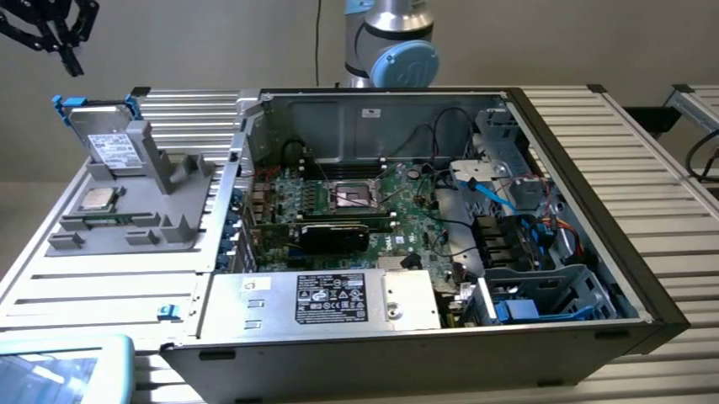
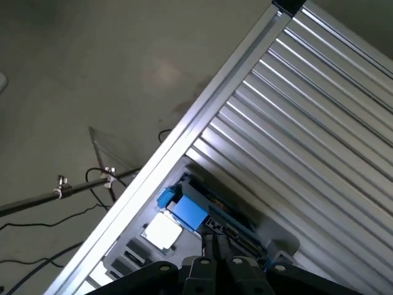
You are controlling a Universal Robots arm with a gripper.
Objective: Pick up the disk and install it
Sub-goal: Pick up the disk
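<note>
The disk [image 1: 113, 145], a silver-grey drive with a white label in a blue carrier, stands tilted upright at the back of a grey fixture [image 1: 135, 227], in the exterior view's left. My black gripper [image 1: 70, 59] hangs well above and a little to the exterior view's left of it, holding nothing. In the wrist view, the disk's blue carrier [image 2: 187, 212] lies just beyond my shut gripper [image 2: 218, 246]. It stands next to the table's edge rail, and part of the disk is hidden behind my fingers.
A square silver CPU chip [image 1: 96, 199] sits on the fixture in front of the disk. The open computer case [image 1: 371, 118] fills the middle, with a power-supply box [image 1: 337, 299] and a grey-blue drive cage [image 1: 540, 295]. The arm's base [image 1: 388, 46] stands behind it.
</note>
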